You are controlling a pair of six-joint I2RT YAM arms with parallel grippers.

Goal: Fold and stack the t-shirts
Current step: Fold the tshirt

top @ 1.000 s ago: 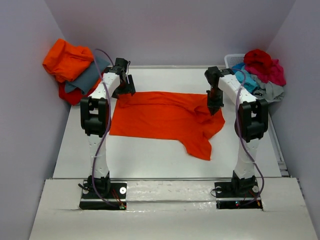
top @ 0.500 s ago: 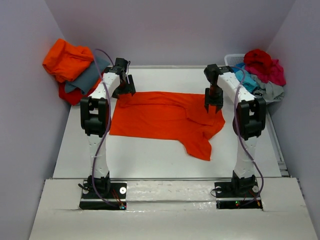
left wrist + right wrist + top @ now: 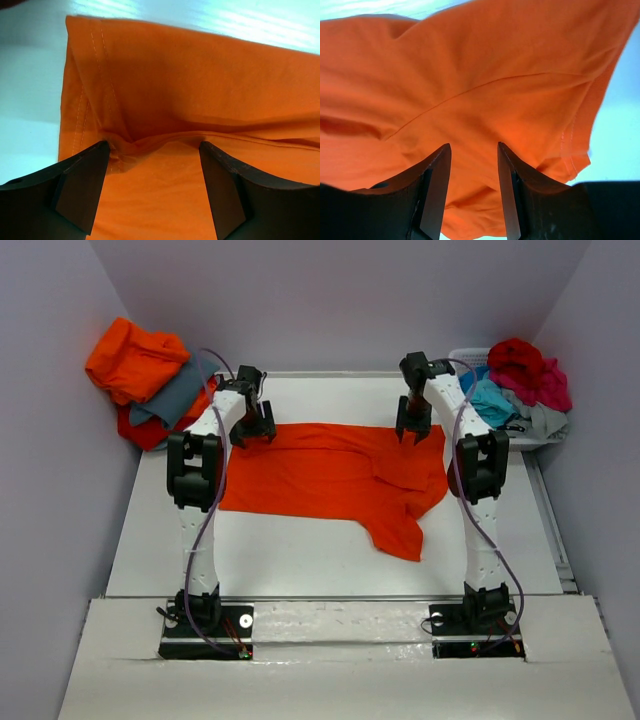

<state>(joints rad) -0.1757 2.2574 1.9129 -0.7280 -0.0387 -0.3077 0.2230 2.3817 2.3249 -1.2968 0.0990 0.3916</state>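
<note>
A: Shifted since a second back, on both sides: slightly inward on the left, far more on the right, off the rumpled patch, up to the far hem, and unclamped on the way. Reading left to right, please.

B: Starting against the left wall [image 3: 50, 490]: heap [image 3: 140, 375] of orange, grey and red t-shirts, close beside the work. Next, left hand [image 3: 258, 432], spread wide, fingers [image 3: 80, 192] straddling a raised crease just inside the far-left corner of the orange t-shirt [image 3: 320, 475]. Nothing pinched.

A: And the cloth itself?

B: Spread across the middle of the counter [image 3: 300, 560], between the arms, mostly flat, with one flap [image 3: 400, 535] trailing toward the near right. Then right hand [image 3: 411, 433], about half spread, poised at the far-right edge beside a seam, gripping nothing. Last, white basket [image 3: 462, 360] at the far right, heaped with unsorted shirts [image 3: 520, 380] in crimson, turquoise and grey.

A: So, for a clean fold?

B: Probably: slide the left out to the stitched hem, not the crease, and pinch both layers. Match it on the right, equally close to the edge. Close only with cloth deep between the fingers. Lift level, keep the far edge taut, carry toward the near hem. Likely worth squaring that trailing flap first, or risking a crooked fold.
</note>
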